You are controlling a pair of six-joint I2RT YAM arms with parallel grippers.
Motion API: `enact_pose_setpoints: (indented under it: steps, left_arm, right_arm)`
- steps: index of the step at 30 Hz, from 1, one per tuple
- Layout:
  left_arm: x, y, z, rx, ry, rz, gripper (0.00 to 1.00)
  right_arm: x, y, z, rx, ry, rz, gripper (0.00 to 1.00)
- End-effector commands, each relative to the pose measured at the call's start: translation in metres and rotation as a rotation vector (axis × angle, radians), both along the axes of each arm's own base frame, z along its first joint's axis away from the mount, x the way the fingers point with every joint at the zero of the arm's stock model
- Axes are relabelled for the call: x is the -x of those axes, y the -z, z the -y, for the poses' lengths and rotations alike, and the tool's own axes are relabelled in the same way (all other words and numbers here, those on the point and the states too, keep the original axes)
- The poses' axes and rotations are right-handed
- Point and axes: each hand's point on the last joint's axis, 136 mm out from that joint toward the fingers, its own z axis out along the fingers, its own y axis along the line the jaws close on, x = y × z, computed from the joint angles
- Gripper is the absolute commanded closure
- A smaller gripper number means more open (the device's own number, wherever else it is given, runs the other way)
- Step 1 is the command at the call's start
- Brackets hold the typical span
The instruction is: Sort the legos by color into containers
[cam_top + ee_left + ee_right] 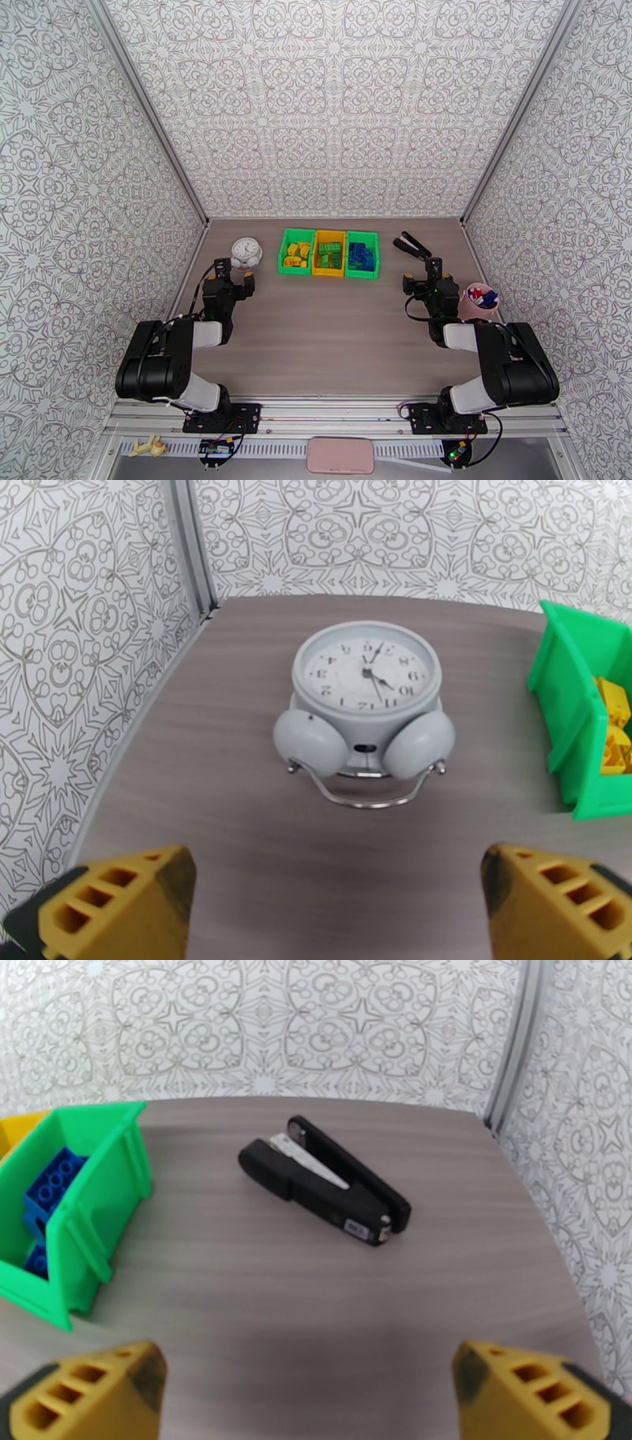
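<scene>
Seen from above, the three joined containers (346,234) stand at the far middle of the table (316,339), green, yellow, green from left to right. The legos (329,255) lie inside them, yellow bricks in the left bin, green in the middle, blue in the right. At this size their count cannot be made out. An alarm clock (246,253) sits left of the bins and a black stapler (412,246) right of them. A pink cup (479,300) stands near the right wall. The left gripper (234,274) hangs just short of the clock, and the right gripper (429,278) is near the stapler.

From the left wrist, the left gripper (336,875) has its yellow fingers spread wide with nothing between them. The clock lies face up ahead, apart from the fingers. The green bin of yellow bricks shows at the right edge.

From the right wrist, the right gripper (308,1363) is likewise spread wide and holds nothing. The stapler lies ahead on bare tabletop. The green bin with blue bricks is at left.
</scene>
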Motion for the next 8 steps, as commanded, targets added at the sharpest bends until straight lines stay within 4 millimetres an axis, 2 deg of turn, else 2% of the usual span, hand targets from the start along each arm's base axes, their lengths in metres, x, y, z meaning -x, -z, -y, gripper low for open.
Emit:
enact_pose_setpoints:
  steps: [1,8]
  left_arm:
    - [-0.0022,-0.0002,0.0033,0.009,0.012,-0.005,0.0]
    - [-0.0023,-0.0007,0.003,0.015,0.018,-0.003,0.0]
  right_arm:
    - [-0.0053,-0.0025,-0.0003,-0.02,-0.005,0.001,0.0]
    - [-0.0042,-0.0027,-0.0001,-0.018,-0.004,0.005,0.0]
